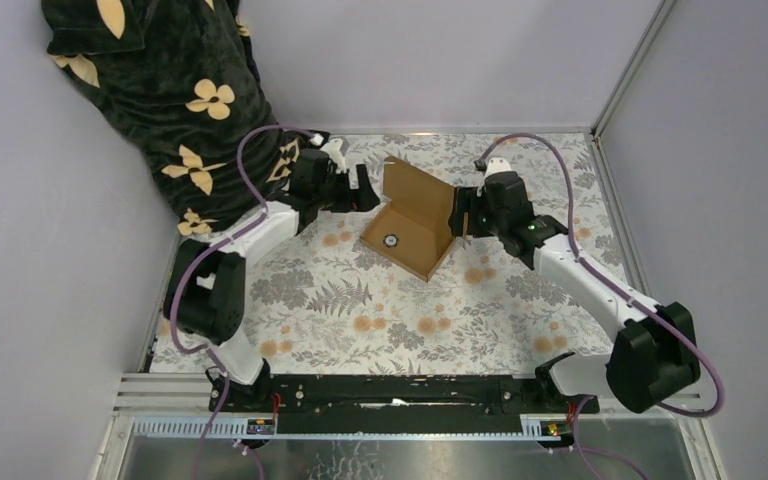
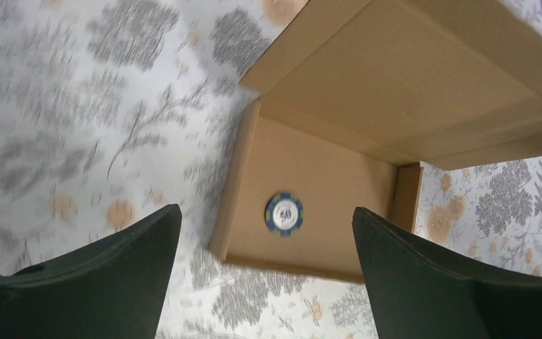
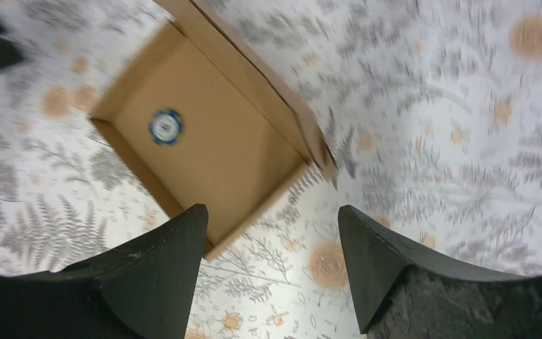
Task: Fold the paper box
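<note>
The left gripper stands wide open, its two dark fingers spread far apart with nothing between them. It hangs just beyond the left side of the paper box, toward the far end, looking down into the shallow tray. From above, the left gripper sits just beside the box's left side, close to the raised lid.

The right gripper is also parted, a little less widely, and has hold of nothing. Its fingers are by the right end of the paper box's raised lid; whether they touch the cardboard cannot be told. In the overhead view the right gripper sits at the box's right edge, next to the end of the lid.

The paper box rests on the table a little beyond its middle, between the two grippers, turned at an angle. Its tray is formed with low walls standing, and the lid is tilted up at the far side, open. A round blue and white chip lies flat on the tray floor.

A tablecloth printed with grey ferns and orange flowers covers the table. A dark cloth with yellow flowers hangs at the far left corner.
</note>
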### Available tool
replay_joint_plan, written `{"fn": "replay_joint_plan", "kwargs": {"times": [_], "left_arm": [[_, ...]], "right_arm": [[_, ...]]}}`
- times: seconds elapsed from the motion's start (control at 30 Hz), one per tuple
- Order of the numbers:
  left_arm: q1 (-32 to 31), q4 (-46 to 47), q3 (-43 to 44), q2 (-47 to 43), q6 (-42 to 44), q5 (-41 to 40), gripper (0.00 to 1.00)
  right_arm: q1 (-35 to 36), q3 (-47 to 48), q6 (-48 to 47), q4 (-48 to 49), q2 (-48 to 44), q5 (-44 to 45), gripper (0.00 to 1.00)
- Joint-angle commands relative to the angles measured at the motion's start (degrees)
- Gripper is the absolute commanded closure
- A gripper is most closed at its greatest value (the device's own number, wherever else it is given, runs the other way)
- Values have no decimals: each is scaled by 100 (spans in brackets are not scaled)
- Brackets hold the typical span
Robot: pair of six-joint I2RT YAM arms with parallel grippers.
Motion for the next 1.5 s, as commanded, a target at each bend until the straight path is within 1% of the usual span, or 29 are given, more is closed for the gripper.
{"fn": "replay_joint_plan", "kwargs": {"times": [0.0, 0.1, 0.17, 0.27, 0.43, 0.5, 0.57, 0.7, 0.87, 1.33, 1.47], "left_arm": [[32, 465, 920, 686, 919, 1008, 3], [31, 331, 1450, 1168, 1324, 1273, 4], [44, 284, 1764, 1403, 1553, 1279, 4], [149, 90, 1993, 1622, 1786, 1374, 5], [395, 469, 1971, 1693, 1767, 1869, 5], [437, 471, 2058, 1764, 1794, 2046, 6], [451, 495, 2104, 1801, 1820, 2085, 7], [469, 599, 2134, 1876, 1768, 2255, 8], [468, 771, 2073, 1869, 1717, 2499, 10], [479, 837, 1960, 1820, 1718, 2587, 12], [482, 830, 1953, 1808, 1714, 2601, 13]], "right_arm": [[-2, 800, -791, -290, -37, -464, 26], [-56, 1166, -1223, -686, 312, -389, 32], [-117, 1220, -1378, -735, 439, -376, 33], [-238, 1164, -1508, -709, 470, -407, 33], [-433, 1106, -1529, -637, 508, -530, 38], [-474, 1148, -1691, -659, 567, -553, 40], [-501, 1212, -1725, -708, 617, -573, 45], [-547, 1271, -1746, -697, 701, -687, 51], [-557, 1344, -1735, -667, 795, -781, 56], [-557, 1655, -1729, -710, 1029, -843, 68], [-557, 1649, -1729, -712, 1020, -849, 70]]}}
